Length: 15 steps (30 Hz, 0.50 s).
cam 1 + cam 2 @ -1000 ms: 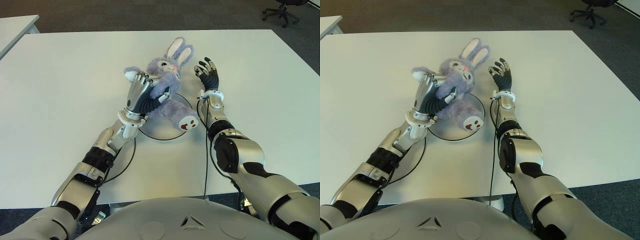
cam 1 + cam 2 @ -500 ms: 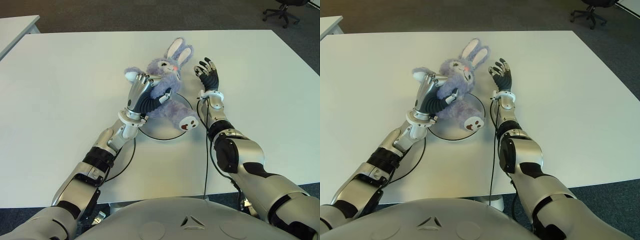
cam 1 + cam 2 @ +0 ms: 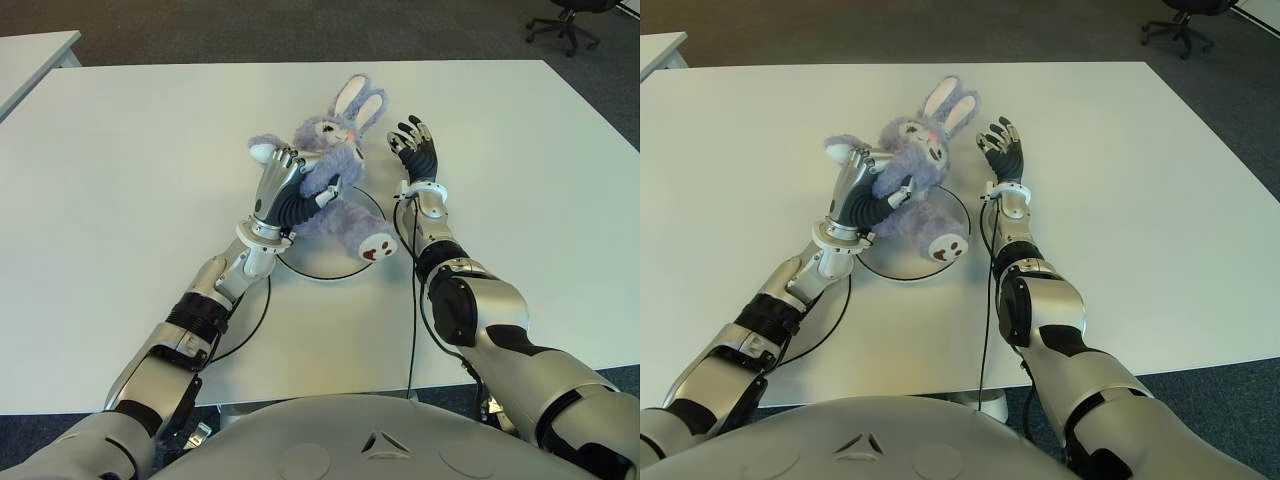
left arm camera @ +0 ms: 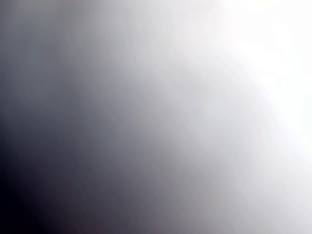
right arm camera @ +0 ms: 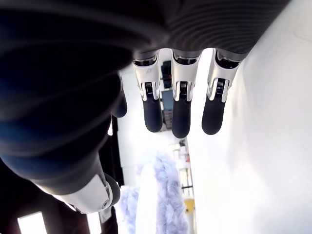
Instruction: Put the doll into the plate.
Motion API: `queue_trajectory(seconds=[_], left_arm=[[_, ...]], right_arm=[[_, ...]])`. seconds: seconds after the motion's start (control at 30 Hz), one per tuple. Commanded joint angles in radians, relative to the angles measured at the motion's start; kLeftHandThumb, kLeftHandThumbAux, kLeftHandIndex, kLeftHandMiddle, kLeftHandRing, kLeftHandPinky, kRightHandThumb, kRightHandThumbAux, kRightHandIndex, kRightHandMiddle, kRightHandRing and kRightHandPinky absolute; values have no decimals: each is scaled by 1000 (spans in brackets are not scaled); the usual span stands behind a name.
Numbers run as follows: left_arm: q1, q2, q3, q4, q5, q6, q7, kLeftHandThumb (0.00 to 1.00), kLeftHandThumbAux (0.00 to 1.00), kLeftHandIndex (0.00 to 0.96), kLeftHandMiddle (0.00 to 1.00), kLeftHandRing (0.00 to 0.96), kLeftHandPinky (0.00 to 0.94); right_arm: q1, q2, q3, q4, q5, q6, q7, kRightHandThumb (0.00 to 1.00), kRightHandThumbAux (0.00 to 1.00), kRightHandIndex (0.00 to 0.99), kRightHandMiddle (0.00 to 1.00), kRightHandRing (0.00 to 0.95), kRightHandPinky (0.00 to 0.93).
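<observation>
Nearest the desk's [image 3: 120,200] front edge, both forearms reach forward from the robot's body, a thin black cable trailing along each onto the white surface. The left arm runs diagonally up from the near-left, and its left hand [image 3: 283,190] stands wrist-down and knuckles-up over the left part of the plate [image 3: 322,268], a white round dish with a dark rim lying near the middle of the desk. Its fingers [image 3: 322,195] are curled into the belly of the doll [image 3: 335,170], a lilac plush rabbit, and hold it clamped against the palm. The doll lies slanted across the plate: one foot with a brown-marked sole points toward the plate's near-right rim, the body covers the plate's far half, and the head with its two white-lined ears reaches past the far rim toward the far edge of the desk (one white-tipped paw sticks out behind the hand on the left). The right hand [image 3: 416,151] shows just right of the doll's head, fingers spread and empty, palm turned toward the plush without touching it. The right wrist view confirms this, showing straight dark fingertips [image 5: 181,119] with lilac fur beyond them; the left wrist view is only a grey-white blur.
</observation>
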Motion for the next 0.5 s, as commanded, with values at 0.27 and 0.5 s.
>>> queue_trajectory(seconds=[0.27, 0.5], left_arm=[[35, 19, -37, 41, 25, -14, -43, 519, 420, 659, 813, 805, 793], [36, 26, -42, 37, 41, -14, -33, 503, 407, 620, 805, 791, 794]], right_arm=[[148, 30, -2, 84, 3, 62, 1, 441, 769, 101, 167, 185, 236], [150, 31, -4, 83, 4, 60, 2, 441, 772, 102, 167, 186, 241]])
